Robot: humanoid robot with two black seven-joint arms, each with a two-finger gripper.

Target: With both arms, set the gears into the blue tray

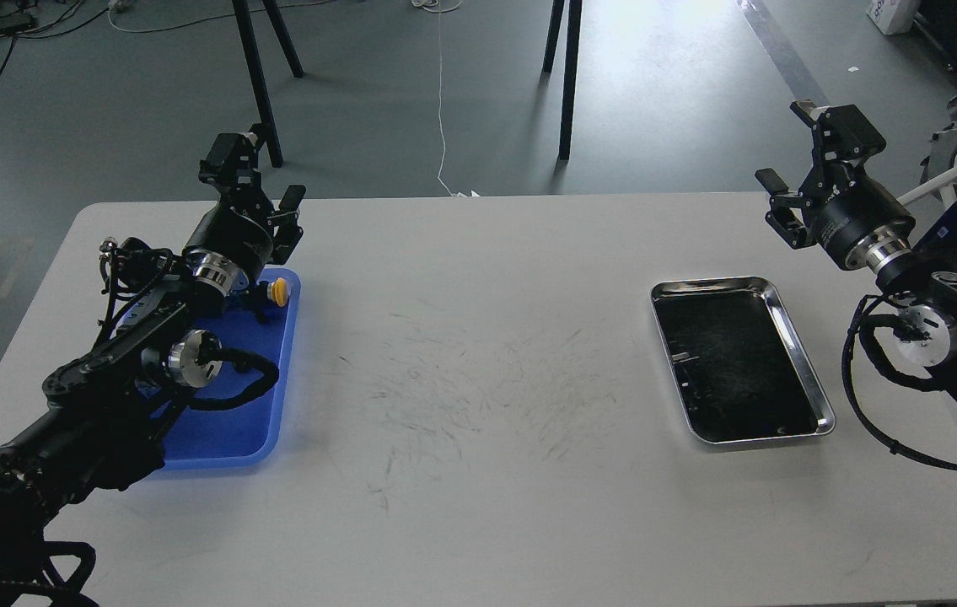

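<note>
Blue tray [277, 388]: flat, glossy, round-cornered

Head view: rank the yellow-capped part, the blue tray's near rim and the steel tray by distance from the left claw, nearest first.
From the left claw:
1. Yellow-capped part, just below it at the blue tray's far right corner.
2. Blue tray near rim, farther toward the table's front on the left.
3. Steel tray, far across the table on the right.

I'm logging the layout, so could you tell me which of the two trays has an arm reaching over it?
The blue tray, on the table's left; the left arm crosses above it. The steel tray on the right lies uncovered.
</note>
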